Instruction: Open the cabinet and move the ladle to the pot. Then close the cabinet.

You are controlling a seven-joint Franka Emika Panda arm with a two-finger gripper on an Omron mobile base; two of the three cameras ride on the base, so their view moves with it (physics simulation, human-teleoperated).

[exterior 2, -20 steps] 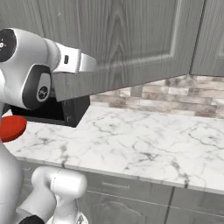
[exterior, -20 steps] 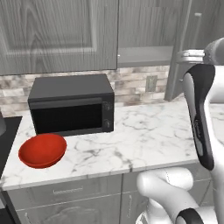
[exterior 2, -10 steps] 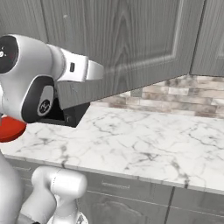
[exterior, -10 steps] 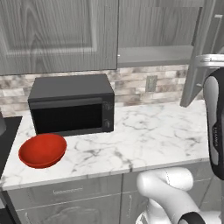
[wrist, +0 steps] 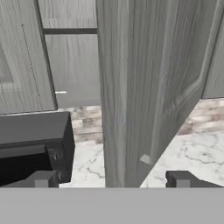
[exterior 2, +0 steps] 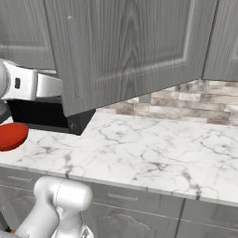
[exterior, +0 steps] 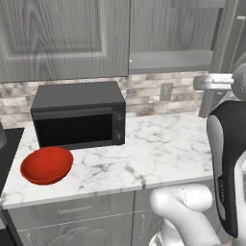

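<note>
The cabinet's right door (exterior 2: 135, 46) stands swung out over the counter, its slim bar handle (exterior 2: 72, 56) facing the right base camera. The left door (exterior: 62, 38) is shut. In the hand view the door's edge (wrist: 131, 87) stands upright just beyond my gripper (wrist: 113, 179), which is open, its fingertips (wrist: 41, 179) wide apart with nothing held. A thin silvery streak, probably the ladle (wrist: 61, 92), lies on the shelf (exterior: 170, 60) inside. A grey sliver (exterior: 2, 137) shows at the far left edge; I cannot tell whether it is the pot.
A black microwave (exterior: 79, 115) stands on the marble counter (exterior: 163, 153) under the shut door, with a red bowl (exterior: 47, 165) in front of it at the left. Grey drawer fronts (exterior 2: 125, 197) run below the counter. My arm (exterior: 226, 158) rises at the right.
The jaws have gone from nearly shut to wide open, letting go of the door handle. The right door has swung further out, and the arm has shifted with it.
</note>
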